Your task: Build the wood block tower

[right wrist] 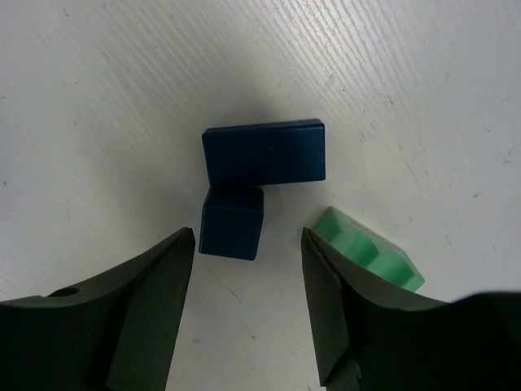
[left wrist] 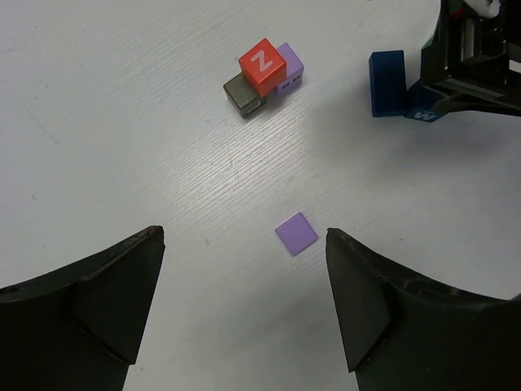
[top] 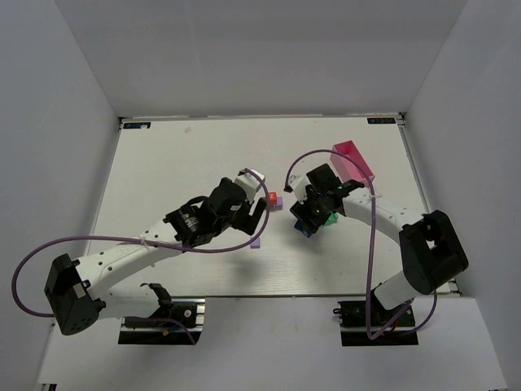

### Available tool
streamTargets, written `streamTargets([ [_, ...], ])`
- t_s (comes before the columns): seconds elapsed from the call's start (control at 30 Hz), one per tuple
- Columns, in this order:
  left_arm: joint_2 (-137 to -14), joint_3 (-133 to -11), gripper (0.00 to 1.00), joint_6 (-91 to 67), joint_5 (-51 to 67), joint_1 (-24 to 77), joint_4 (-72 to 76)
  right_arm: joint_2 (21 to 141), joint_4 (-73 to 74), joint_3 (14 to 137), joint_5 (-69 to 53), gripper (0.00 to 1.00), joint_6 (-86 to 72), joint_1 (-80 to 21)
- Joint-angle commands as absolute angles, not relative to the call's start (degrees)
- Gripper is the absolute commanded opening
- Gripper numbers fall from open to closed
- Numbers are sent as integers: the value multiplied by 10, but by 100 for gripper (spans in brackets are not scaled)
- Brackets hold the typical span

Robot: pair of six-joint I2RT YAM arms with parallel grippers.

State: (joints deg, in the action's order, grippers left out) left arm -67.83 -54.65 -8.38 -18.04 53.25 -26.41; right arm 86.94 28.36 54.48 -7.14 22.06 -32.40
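Note:
A small tower [left wrist: 262,69] stands on the table: a red block marked Z [left wrist: 262,63] rests on a dark grey block [left wrist: 242,96] and a lilac block [left wrist: 291,61]. It shows in the top view [top: 273,199] between the arms. A lilac block [left wrist: 295,234] lies on the table, well below my open, empty left gripper [left wrist: 244,244]. My right gripper [right wrist: 248,240] is open and empty, low over a blue cube [right wrist: 232,222] that touches a long blue block [right wrist: 264,152]. A green block [right wrist: 370,251] lies beside its right finger.
A pink tray [top: 354,160] stands at the back right, behind my right gripper [top: 313,216]. My left gripper [top: 254,217] is close to the tower's left. The blue block [left wrist: 387,82] and the right gripper's body [left wrist: 472,57] lie to the tower's right.

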Motion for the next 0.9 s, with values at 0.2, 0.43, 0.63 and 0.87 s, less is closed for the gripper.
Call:
streamTargets([
  [0.2, -654, -543, 89, -79, -170, 530, -251, 890, 282, 550, -62, 61, 210, -336],
  [0.43, -654, -543, 89, -79, -170, 530, -251, 902, 285, 548, -59, 58, 213, -336],
  [0.63, -654, -543, 89, -79, -170, 530, -251, 905, 287, 548, -62, 55, 215, -337],
  [0.87, -649, -538, 89, -79, -170, 530, -251, 909, 289, 551, -66, 50, 218, -336],
])
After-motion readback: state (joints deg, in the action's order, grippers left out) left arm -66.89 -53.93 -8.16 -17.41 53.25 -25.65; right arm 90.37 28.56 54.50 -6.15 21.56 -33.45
